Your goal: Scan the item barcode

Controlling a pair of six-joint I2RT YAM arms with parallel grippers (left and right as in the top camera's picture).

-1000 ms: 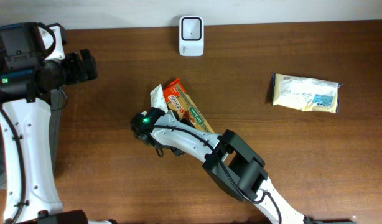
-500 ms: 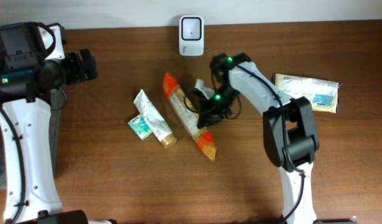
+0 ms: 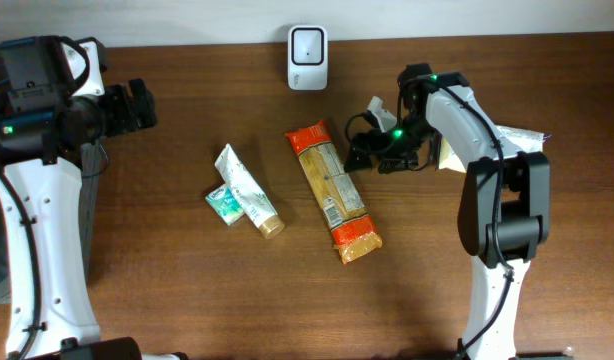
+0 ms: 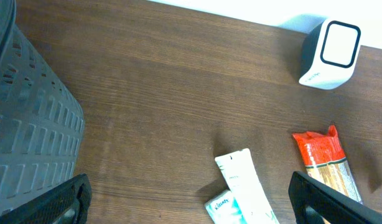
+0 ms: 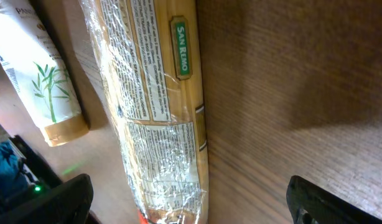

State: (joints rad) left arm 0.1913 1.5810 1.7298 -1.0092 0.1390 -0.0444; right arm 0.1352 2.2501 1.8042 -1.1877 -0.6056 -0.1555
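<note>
Dark wooden table (image 3: 187,290). At far edge, white barcode scanner (image 3: 308,45), standing upright. Near the middle, long San Remo pasta packet (image 3: 334,195), flat and slanted. Left of it, white tube (image 3: 249,190) touching small teal pack (image 3: 222,203). At right, pale packet (image 3: 512,152).

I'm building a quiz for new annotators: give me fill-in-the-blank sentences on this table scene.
1. The label on the pasta packet reads San ____.
2. The left gripper and the right gripper both stand ____.
3. The scanner has a casing coloured ____.
4. The tube lies beside the packet, held by ____ gripper.

Missing words: Remo; open; white; neither.
</note>
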